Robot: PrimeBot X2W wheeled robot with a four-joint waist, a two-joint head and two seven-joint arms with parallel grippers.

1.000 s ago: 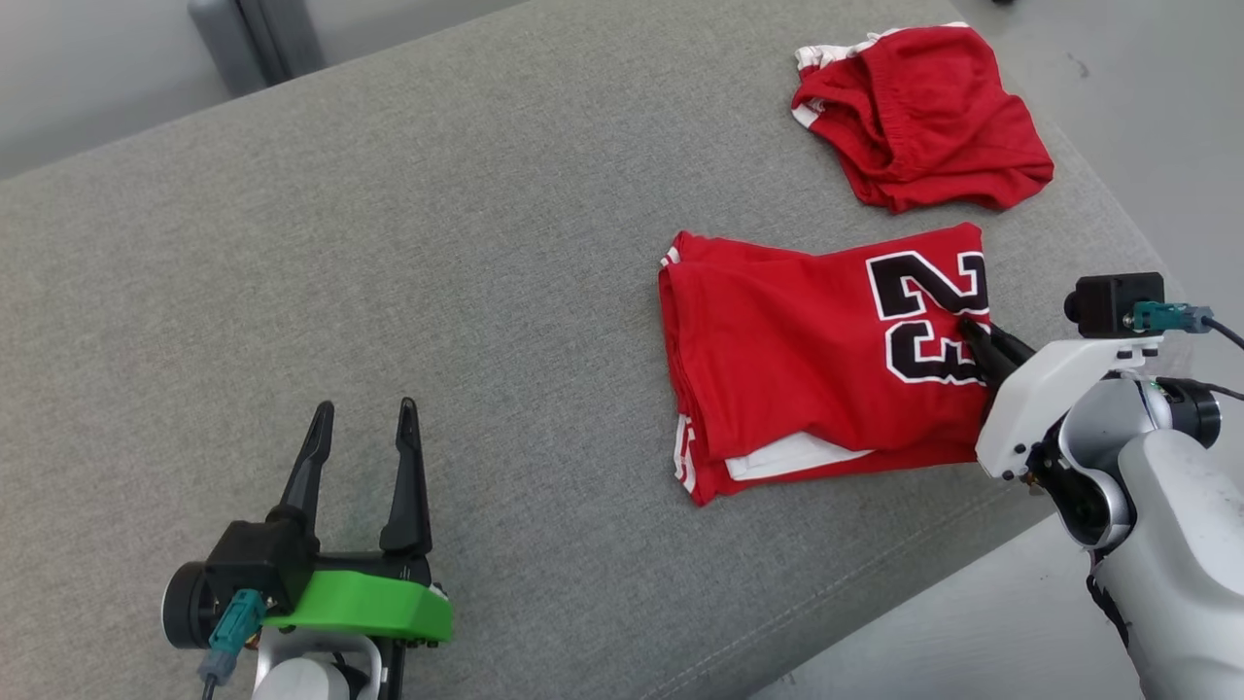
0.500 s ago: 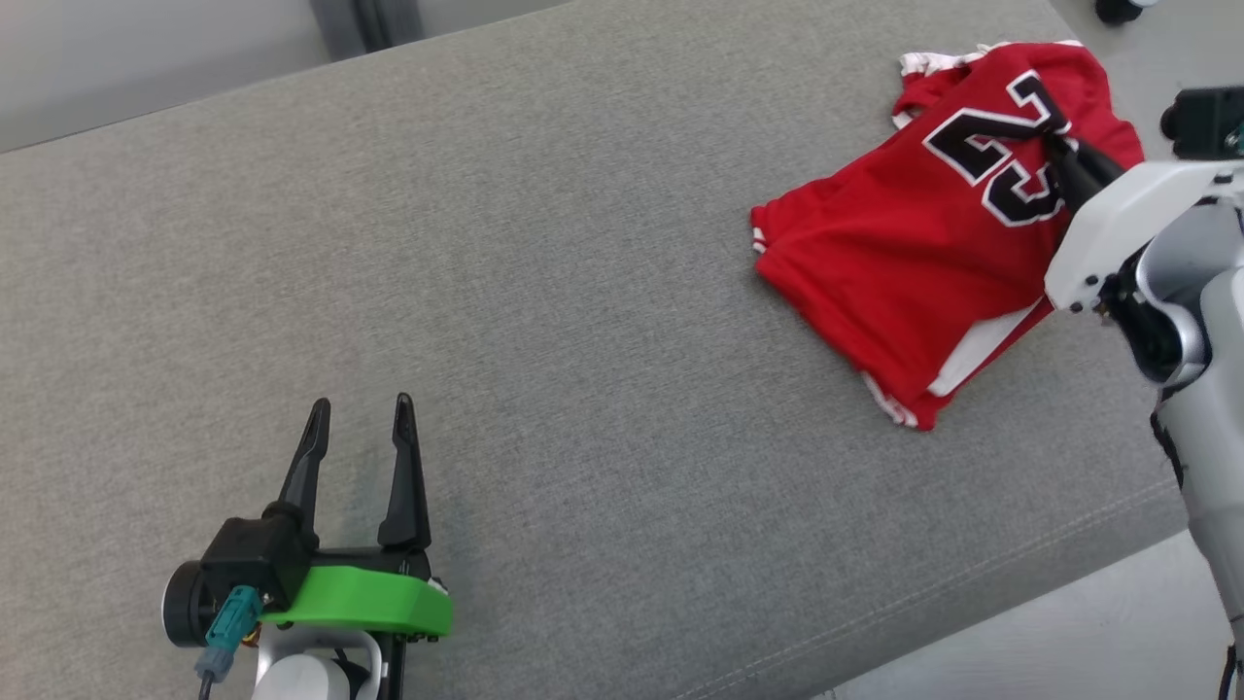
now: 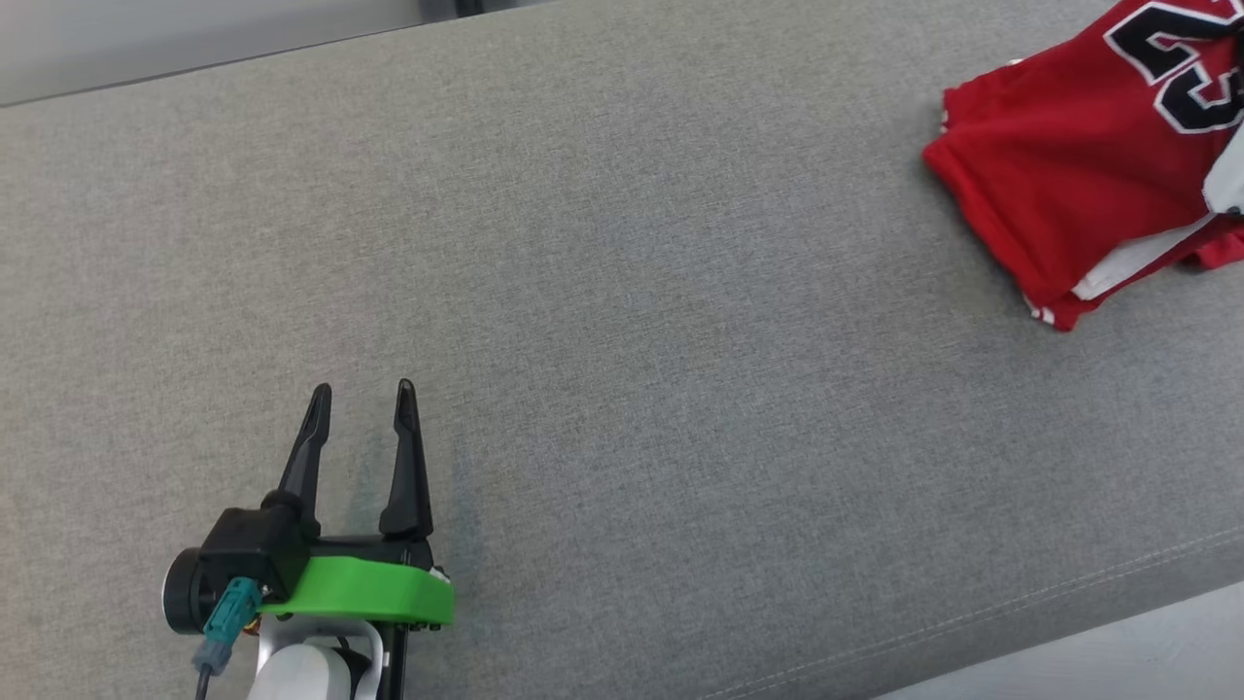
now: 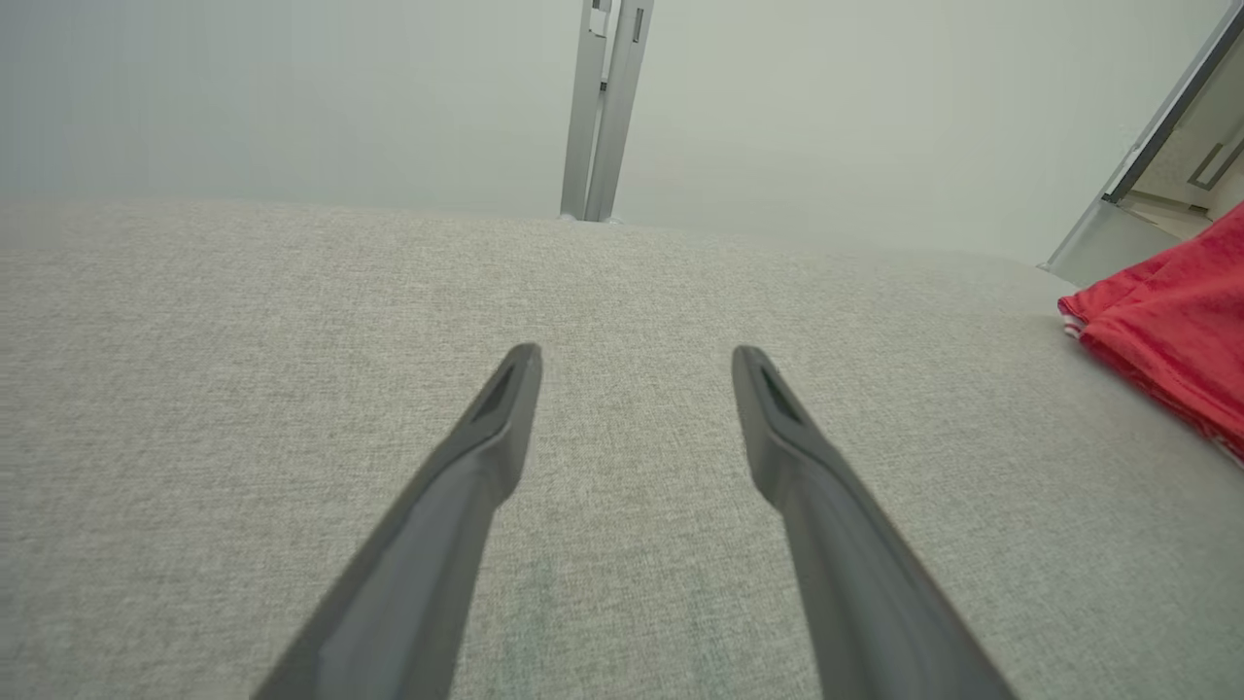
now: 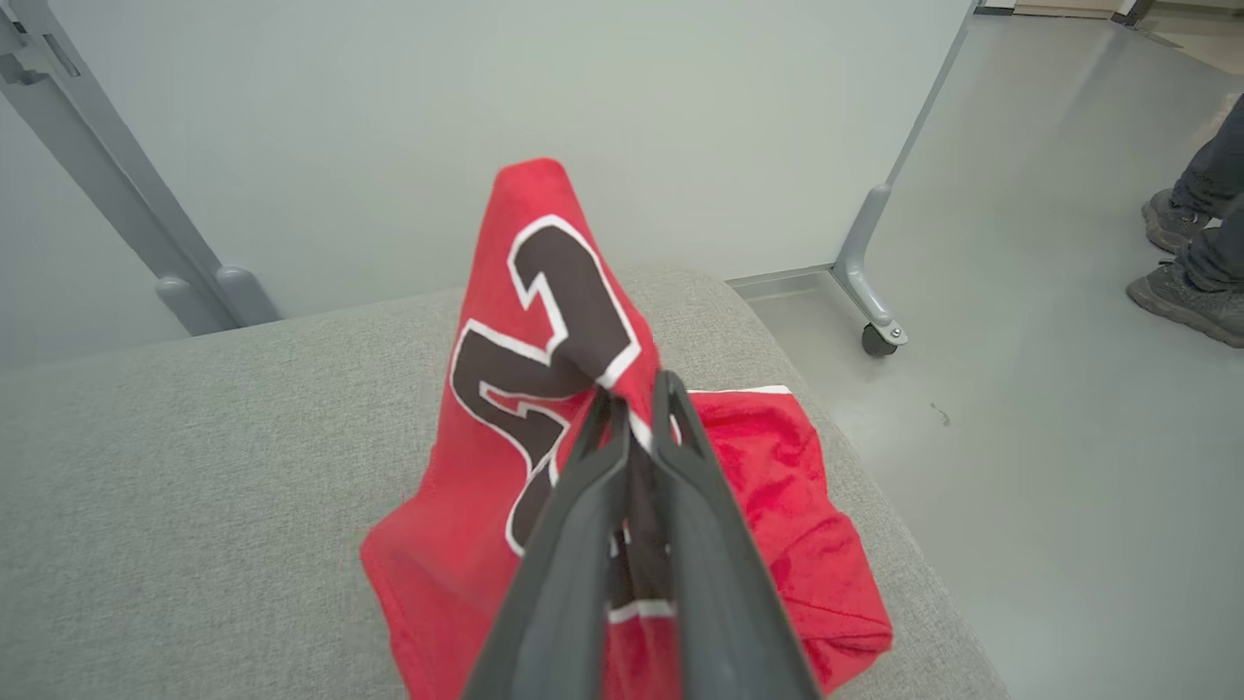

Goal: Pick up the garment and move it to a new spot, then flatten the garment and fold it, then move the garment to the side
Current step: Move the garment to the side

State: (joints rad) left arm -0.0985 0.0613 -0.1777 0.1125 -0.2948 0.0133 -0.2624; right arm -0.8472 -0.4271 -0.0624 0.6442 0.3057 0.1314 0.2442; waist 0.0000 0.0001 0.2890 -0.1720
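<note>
The garment (image 3: 1079, 165) is a bright red shirt, folded, with a black "23" outlined in white. It shows at the top right of the head view, one end raised off the grey cushion (image 3: 622, 292). In the right wrist view my right gripper (image 5: 634, 389) is shut on the garment (image 5: 544, 321) at the number, and the cloth peaks above the fingers. My left gripper (image 3: 362, 389) rests low at the lower left, open, with nothing between its fingers. The left wrist view has the left gripper (image 4: 637, 355) over bare cushion, with the garment (image 4: 1166, 331) far off at the right edge.
A smaller red cloth with white trim (image 5: 777, 467) lies under and right of the held garment, near the cushion's end. Beyond that end are grey floor, a wheeled partition leg (image 5: 880, 335) and a person's shoes (image 5: 1186, 262). The cushion's front edge (image 3: 972, 632) runs along the lower right.
My right gripper has lifted the garment's numbered end and carried it to the far right, over the smaller red cloth. The head view has shifted as well. The left gripper stays open in place.
</note>
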